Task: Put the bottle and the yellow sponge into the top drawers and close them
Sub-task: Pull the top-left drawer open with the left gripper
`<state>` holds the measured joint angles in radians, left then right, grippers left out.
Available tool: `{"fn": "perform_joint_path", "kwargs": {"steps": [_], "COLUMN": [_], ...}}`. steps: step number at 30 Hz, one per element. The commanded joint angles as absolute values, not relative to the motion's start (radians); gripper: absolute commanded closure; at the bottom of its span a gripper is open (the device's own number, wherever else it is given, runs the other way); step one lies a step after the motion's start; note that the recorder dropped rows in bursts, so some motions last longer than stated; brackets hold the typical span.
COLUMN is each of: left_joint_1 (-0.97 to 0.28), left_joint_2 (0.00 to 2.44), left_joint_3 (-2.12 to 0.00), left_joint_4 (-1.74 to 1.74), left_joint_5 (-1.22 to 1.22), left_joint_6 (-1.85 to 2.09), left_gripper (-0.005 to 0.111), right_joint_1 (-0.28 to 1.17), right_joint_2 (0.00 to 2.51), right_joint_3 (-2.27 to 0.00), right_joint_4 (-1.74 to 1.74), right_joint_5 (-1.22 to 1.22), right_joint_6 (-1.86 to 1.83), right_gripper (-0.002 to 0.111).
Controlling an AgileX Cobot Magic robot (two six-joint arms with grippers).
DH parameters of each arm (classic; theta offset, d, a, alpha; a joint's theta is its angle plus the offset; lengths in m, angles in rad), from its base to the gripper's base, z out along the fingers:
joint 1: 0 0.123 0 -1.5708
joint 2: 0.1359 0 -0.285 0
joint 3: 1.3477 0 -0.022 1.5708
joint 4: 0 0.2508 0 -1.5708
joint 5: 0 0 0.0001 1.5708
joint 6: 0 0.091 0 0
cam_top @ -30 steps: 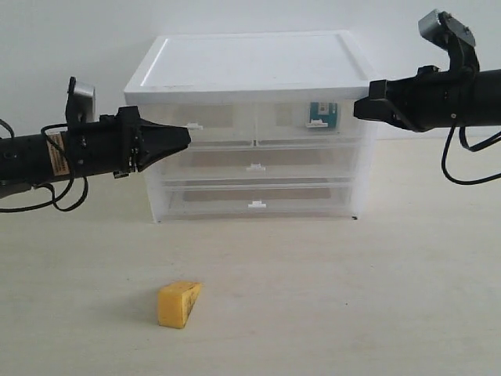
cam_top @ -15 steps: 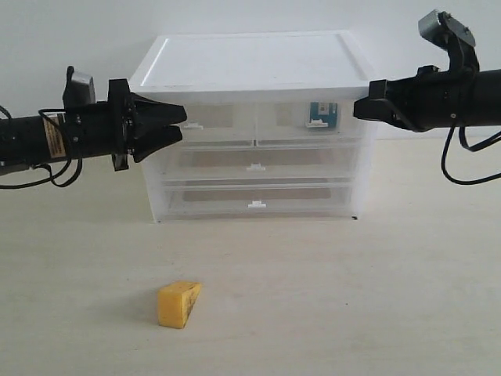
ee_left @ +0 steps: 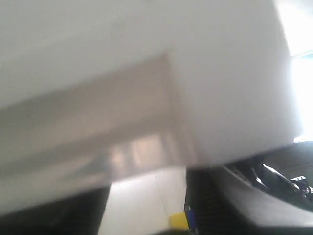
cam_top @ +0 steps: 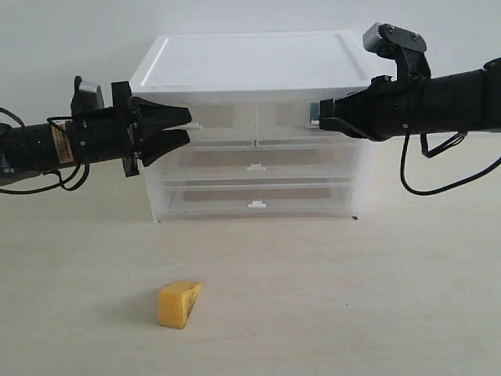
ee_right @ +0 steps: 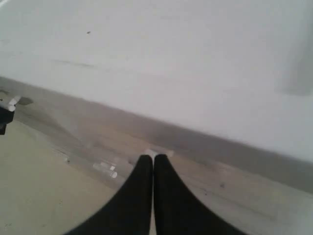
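Yellow sponge [cam_top: 179,304]: light, soft and porous, so pinch it gently across the wedge's flat faces.
Position: alone on the counter [cam_top: 376,298], well apart from both arms.
Left fingers [cam_top: 167,115]: spread, empty, at the left top drawer [cam_top: 223,117] handle.
Right fingers [cam_top: 338,125]: pressed together, empty, against the right top drawer [cam_top: 282,117], nearly hiding the bottle [cam_top: 312,113].
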<state>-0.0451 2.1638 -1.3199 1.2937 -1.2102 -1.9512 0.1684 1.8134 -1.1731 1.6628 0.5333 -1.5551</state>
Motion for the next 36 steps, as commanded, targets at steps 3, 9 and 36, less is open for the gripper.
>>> {"fn": "perform_joint_path", "kwargs": {"steps": [3,9,36], "left_joint_1": [-0.115,-0.113,-0.113], "left_joint_2": [2.171,2.171,2.056], "left_joint_3": [-1.372,-1.380,-1.124], "left_joint_4": [1.263,1.189,1.173], "left_joint_5": [-1.105,-1.088,-1.210], "left_joint_6": [-1.949,-1.947,-1.776], "left_gripper": [0.062,0.065,0.103], "right_joint_1": [0.169,0.169,0.169], "right_joint_2": [1.809,1.809,1.809], "right_joint_3": [-1.178,-1.178,-1.178], "right_joint_4": [1.670,1.670,1.676], "right_joint_5": [0.454,0.459,0.456], "right_joint_6": [-1.572,-1.575,-1.584], "right_gripper": [0.108,0.108,0.108]}}
